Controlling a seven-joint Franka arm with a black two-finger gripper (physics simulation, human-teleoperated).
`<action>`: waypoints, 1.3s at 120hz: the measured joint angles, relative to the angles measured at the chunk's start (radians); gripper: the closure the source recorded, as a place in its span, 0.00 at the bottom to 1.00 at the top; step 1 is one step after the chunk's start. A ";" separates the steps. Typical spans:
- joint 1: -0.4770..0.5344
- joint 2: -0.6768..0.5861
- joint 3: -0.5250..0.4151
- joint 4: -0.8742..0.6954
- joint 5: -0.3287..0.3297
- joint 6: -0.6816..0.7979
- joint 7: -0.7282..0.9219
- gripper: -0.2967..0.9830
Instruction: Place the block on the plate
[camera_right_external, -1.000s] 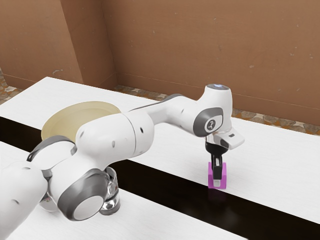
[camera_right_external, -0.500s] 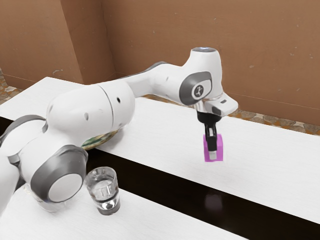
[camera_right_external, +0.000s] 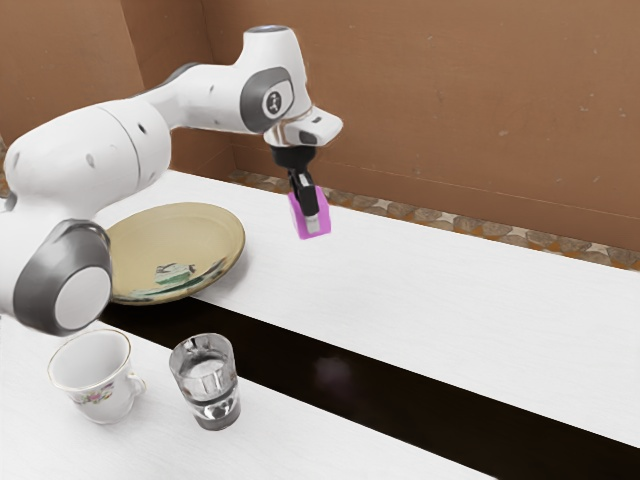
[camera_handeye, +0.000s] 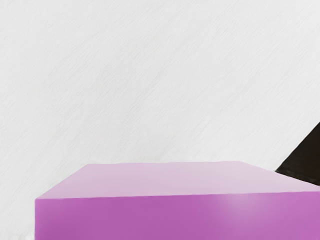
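Your two-finger gripper (camera_right_external: 312, 224) pinches the magenta block (camera_right_external: 322, 211) aloft, likely so you can carry it over onto the beige plate (camera_right_external: 180, 240) (without scraping on the way).

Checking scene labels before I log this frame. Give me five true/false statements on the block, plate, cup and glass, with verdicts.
1. The gripper holds the block. True.
2. The block rests on the plate. False: the block is in the air, off the plate.
3. The glass stands upright on the table. True.
4. The cup lies on its side. False: the cup stands upright.
5. The cup's handle points toward the glass. True.
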 joint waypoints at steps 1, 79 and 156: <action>0.005 0.000 0.000 0.000 0.000 0.000 0.000 0.58; 0.390 0.030 -0.001 -0.007 0.007 -0.007 0.090 0.59; 0.498 0.107 -0.004 -0.067 -0.006 0.013 0.210 0.60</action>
